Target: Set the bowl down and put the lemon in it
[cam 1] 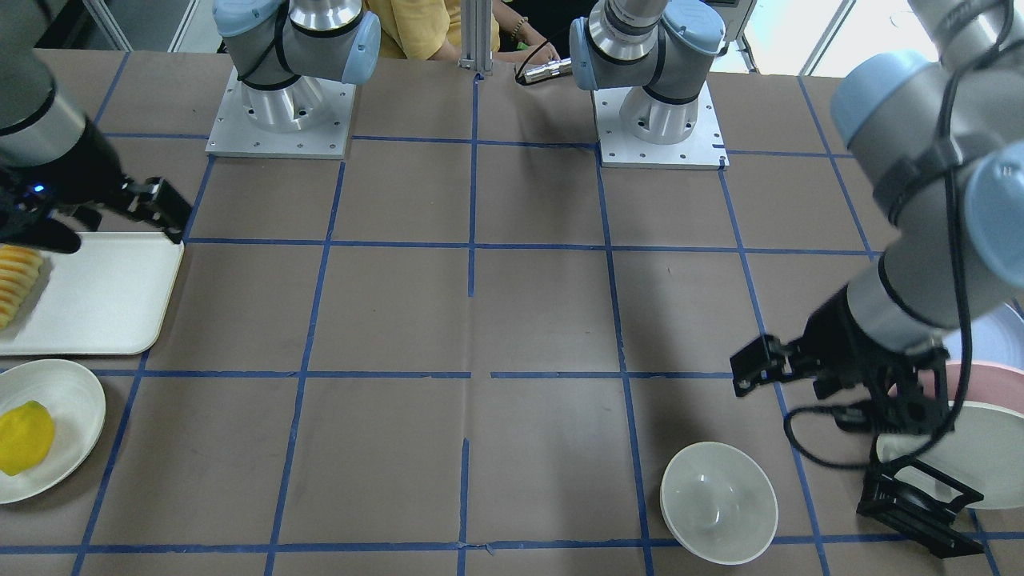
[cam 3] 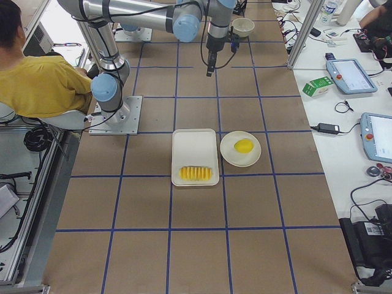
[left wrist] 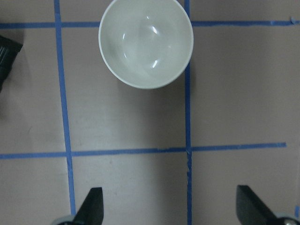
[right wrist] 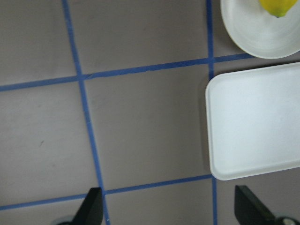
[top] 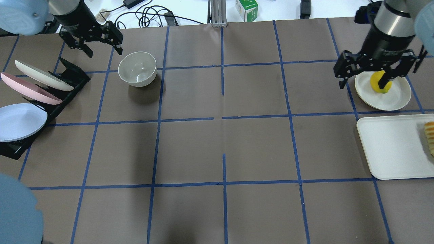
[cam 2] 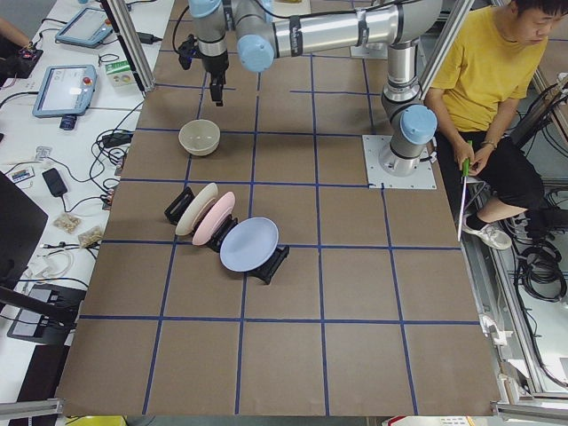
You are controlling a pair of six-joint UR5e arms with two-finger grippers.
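The off-white bowl (top: 137, 68) stands upright and empty on the table near the far left; it also shows in the front view (cam 1: 718, 502) and the left wrist view (left wrist: 146, 42). My left gripper (top: 103, 51) is open and empty, raised just beside the bowl and apart from it. The yellow lemon (top: 379, 83) lies on a round cream plate (top: 393, 96) at the far right, also seen from the front (cam 1: 24, 438). My right gripper (top: 362, 79) is open and empty, held high over bare table short of the plate. In the right wrist view only the lemon's tip (right wrist: 277, 5) shows.
A cream rectangular tray (top: 390, 149) with a ridged bread roll lies by the plate. A black dish rack (top: 73, 76) with three tilted plates stands left of the bowl. A seated person in yellow (cam 2: 497, 80) is behind the robot bases.
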